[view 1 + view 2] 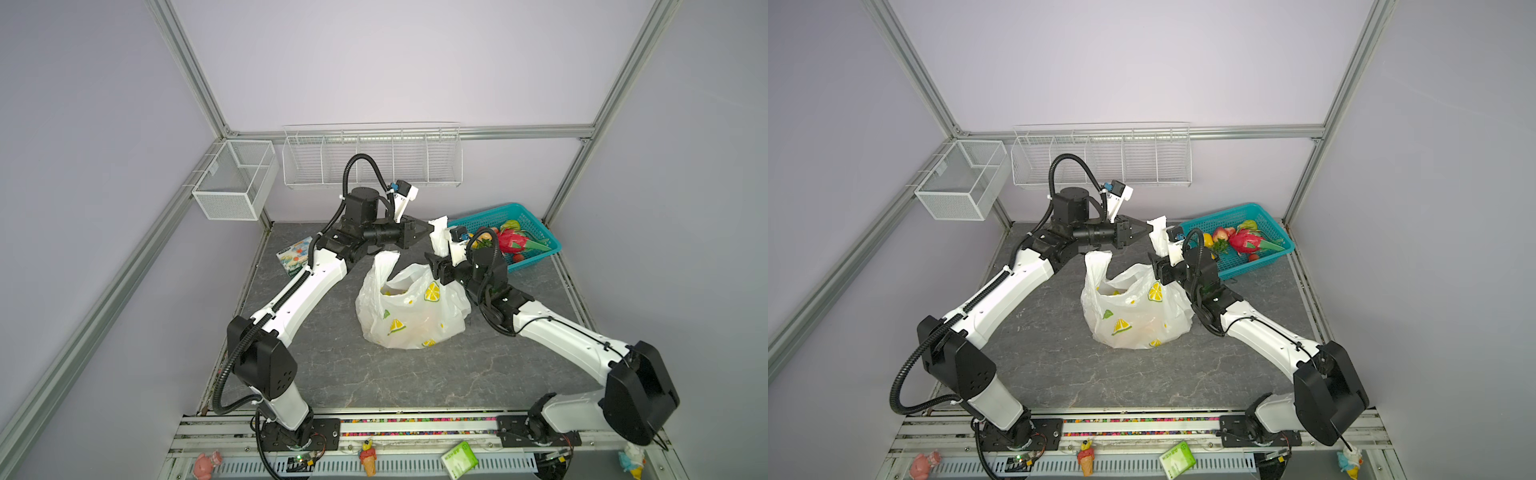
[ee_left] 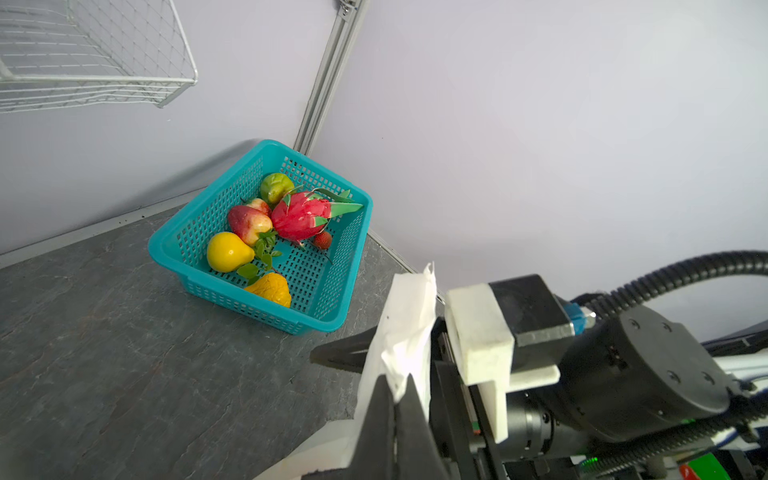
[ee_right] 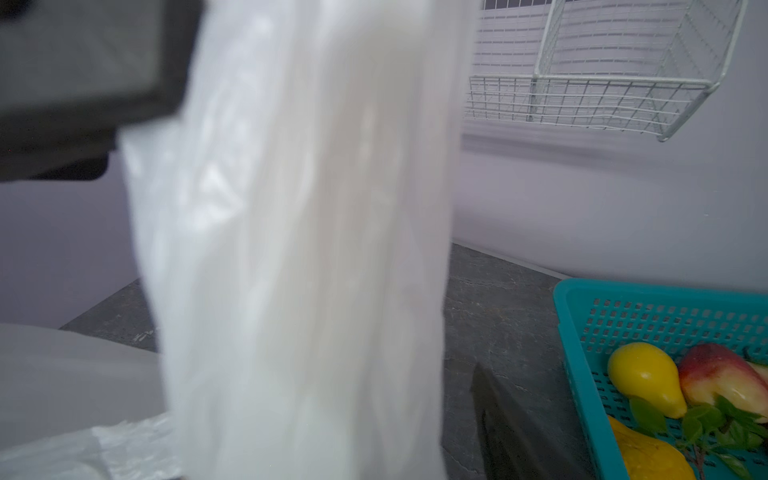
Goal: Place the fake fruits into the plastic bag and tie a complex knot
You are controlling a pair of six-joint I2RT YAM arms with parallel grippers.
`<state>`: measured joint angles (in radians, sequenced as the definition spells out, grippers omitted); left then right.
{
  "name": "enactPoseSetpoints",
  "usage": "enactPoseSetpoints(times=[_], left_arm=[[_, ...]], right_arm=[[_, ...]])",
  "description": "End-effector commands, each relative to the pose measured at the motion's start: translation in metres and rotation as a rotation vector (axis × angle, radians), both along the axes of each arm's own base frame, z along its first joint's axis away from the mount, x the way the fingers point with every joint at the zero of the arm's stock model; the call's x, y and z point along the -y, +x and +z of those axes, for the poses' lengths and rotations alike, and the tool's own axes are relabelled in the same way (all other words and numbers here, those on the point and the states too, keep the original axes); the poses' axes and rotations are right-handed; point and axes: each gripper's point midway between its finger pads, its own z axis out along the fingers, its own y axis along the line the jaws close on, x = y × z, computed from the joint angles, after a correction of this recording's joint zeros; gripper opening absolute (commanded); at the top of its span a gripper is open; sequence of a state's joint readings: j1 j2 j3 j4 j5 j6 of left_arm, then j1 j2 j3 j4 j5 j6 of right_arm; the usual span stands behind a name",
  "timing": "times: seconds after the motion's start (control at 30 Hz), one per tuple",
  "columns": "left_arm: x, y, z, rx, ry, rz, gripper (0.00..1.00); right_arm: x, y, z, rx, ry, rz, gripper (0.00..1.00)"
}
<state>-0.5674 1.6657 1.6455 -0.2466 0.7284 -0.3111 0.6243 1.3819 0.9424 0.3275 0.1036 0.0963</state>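
Knot-tying looks to be the step in hand, although much fruit (image 2: 301, 216) is left in the basket (image 1: 536, 259) at two o'clock. The bag (image 1: 411, 320) sits mid-table (image 1: 415, 382) with its mouth gaping and something yellow showing inside. The left gripper (image 1: 429, 232) is clamped shut on the tip of one handle (image 1: 439, 239), which rises from the bag's two-o'clock corner. The right gripper (image 1: 433, 258) sits lower along the same strip with its jaws parted. The other handle (image 1: 385, 266) stands free at eleven o'clock.

To do this well, I would keep the left pinch firm and the strip taut. The right gripper should draw clear without snagging the thin plastic. The held handle can then be carried across toward eleven o'clock to cross the free one low, near the mouth, so nothing spills.

The left wrist view shows the pinch itself, two dark fingers (image 2: 380, 415) meeting on the white film, and it shows the basket's fruit unobstructed. The right wrist view alone shows bare table between the strip and one finger (image 3: 511, 419) of that gripper; its partner is hidden behind the blurred plastic. Only the top views show the whole bag and the free handle.
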Motion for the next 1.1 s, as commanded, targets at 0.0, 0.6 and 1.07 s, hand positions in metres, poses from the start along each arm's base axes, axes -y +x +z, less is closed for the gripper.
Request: enactPoseSetpoints(times=[0.0,0.6,1.07], left_arm=[[-0.014,-0.001,0.038,0.013,-0.103,0.063,0.0],[-0.047,0.015,0.039,0.042,-0.089,0.196,0.0],[-0.032,0.001,0.027,0.271,-0.041,0.042,0.72]], right_arm=[[0.011,0.011,-0.001,0.01,-0.026,-0.102,0.64],[-0.005,0.003,-0.039,-0.045,-0.028,-0.008,0.28],[-0.012,-0.004,-0.023,-0.025,0.007,0.047,0.2]])
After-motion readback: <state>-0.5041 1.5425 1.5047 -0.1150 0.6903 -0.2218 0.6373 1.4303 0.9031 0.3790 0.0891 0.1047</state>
